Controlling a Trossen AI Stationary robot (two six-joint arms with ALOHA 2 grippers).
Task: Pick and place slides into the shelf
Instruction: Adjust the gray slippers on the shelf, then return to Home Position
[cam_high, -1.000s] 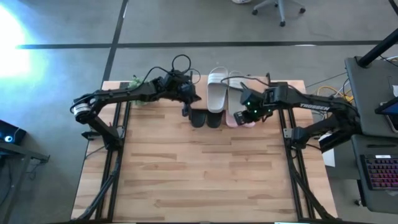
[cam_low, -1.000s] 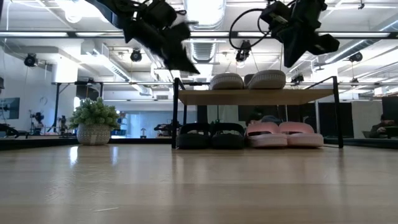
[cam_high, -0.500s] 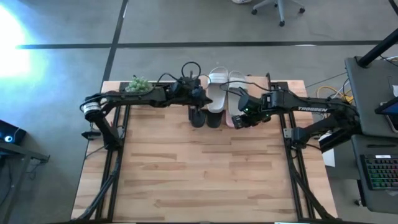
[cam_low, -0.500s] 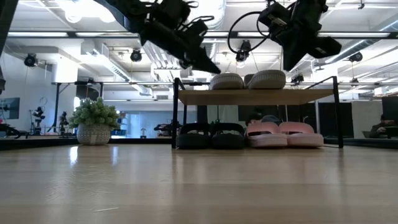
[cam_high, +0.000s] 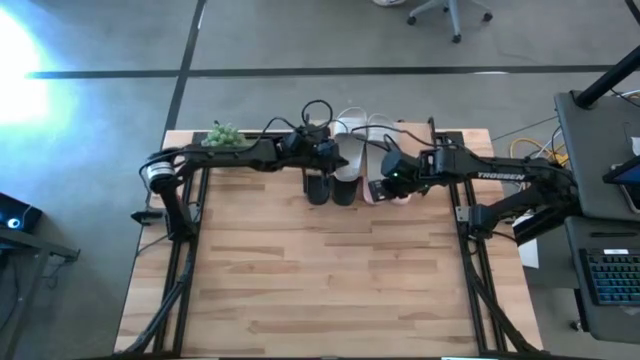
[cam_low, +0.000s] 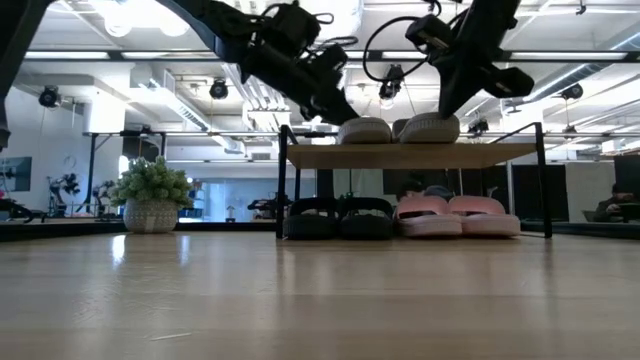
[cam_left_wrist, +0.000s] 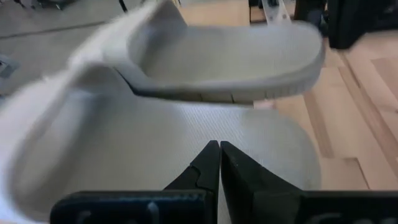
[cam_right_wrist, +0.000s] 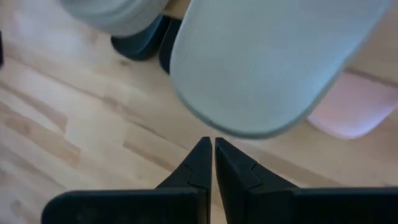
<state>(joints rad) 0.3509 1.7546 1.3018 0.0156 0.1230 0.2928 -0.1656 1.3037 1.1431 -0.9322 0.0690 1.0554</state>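
Note:
The shelf (cam_low: 410, 155) stands at the table's far edge. The pale grey-white slides (cam_low: 365, 130) (cam_low: 428, 127) lie on their soles on its top board. Below, the black pair (cam_low: 338, 218) and the pink pair (cam_low: 455, 216) rest on the table. My left gripper (cam_high: 333, 156) (cam_left_wrist: 219, 149) is shut, slanting down over the left white slide (cam_left_wrist: 186, 143) from the table's left. My right gripper (cam_high: 385, 180) (cam_right_wrist: 208, 146) is shut, its fingertips pointing at the near end of the right white slide (cam_right_wrist: 273, 68). My left gripper's shut fingertips hang over the footbed (cam_left_wrist: 249, 140) of the left white slide, coming from the table's left and slanting down. I cannot tell whether they touch it. My right gripper's shut fingertips stand just before the near end (cam_right_wrist: 214, 127) of the right white slide. I cannot tell whether they touch it.
A small potted plant (cam_low: 150, 195) (cam_high: 222, 135) stands at the table's far left, beside the left arm. The wooden tabletop (cam_high: 320, 270) stretches bare toward the near edge. A desk with a keyboard (cam_high: 610, 275) sits beyond the table's right side.
My left gripper has swung toward the table's right, from left of the shelf to over the left white slide. My right gripper has shifted a little toward the table's left and dropped toward the right white slide's near end. The slides have stayed in place.

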